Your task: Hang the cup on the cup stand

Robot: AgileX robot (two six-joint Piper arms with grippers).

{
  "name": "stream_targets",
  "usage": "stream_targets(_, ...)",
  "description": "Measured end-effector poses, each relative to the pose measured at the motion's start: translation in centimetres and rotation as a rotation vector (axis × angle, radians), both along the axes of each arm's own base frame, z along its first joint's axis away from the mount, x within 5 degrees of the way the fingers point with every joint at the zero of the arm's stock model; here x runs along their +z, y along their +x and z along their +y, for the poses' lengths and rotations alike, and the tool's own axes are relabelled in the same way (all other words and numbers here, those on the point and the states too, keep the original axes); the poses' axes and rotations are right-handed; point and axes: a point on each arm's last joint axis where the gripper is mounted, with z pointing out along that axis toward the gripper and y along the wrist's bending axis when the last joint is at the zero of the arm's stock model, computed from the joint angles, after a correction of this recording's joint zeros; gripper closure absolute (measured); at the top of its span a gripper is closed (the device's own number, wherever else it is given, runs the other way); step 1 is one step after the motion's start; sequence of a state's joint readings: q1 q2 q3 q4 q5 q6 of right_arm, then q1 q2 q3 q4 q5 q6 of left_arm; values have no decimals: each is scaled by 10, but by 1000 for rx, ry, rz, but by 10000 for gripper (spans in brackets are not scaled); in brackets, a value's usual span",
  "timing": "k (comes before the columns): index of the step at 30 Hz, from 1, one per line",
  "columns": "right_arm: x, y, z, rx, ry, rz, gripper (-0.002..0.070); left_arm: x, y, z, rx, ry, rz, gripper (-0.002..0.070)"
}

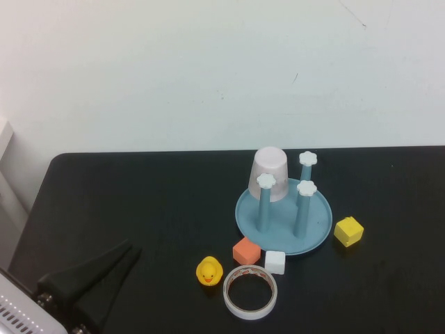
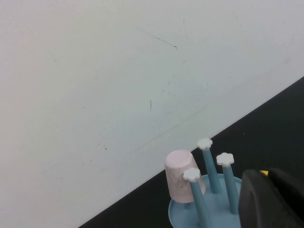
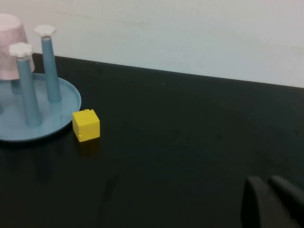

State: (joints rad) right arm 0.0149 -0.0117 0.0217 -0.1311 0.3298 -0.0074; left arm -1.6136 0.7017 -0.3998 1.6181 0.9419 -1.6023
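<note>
While both tools [image 1: 104, 275] [image 3: 270, 202] closed, empty: one cup [image 1: 270, 172] capping seemingly one of four posts [image 1: 265, 205].

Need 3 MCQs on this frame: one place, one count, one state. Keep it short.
1. Where is the yellow cube?
A. beside the stand's right rim
B. inside the tape ring
C. on a post

2. How many stand posts show their white caps in the high view?
A. one
B. three
C. five

3. How is the cup?
A. lying on the table
B. upside down over a post at the stand's rear
C. held by a gripper

Key: 1 A, the cube sits on the table by the rim. 2 B, three caps visible. 3 B, closed end up; left gripper at the near left and right gripper both hold nothing.
</note>
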Motion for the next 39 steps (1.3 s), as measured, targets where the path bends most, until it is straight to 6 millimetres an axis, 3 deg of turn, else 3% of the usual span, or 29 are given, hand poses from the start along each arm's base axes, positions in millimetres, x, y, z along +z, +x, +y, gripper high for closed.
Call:
stream_targets(24,-1,0,0,-1,-2,8,666,1,1,1,17,-5,-7,676)
stream_targets(28,0,0,0,-1,-2,7,666,2,-4,-5,-65,-27,-5,676)
stream_targets(31,0,0,0,-1,-2,7,666,1,-8,-10,-132,-85,57,676)
stream_targets(36,0,0,0,-1,-2,7,666,0,-12,-14,-166,-328,298,676)
stream_targets(39,0,0,0,-1,-2,7,666,-2,-19,-19,-243,-318,343,676)
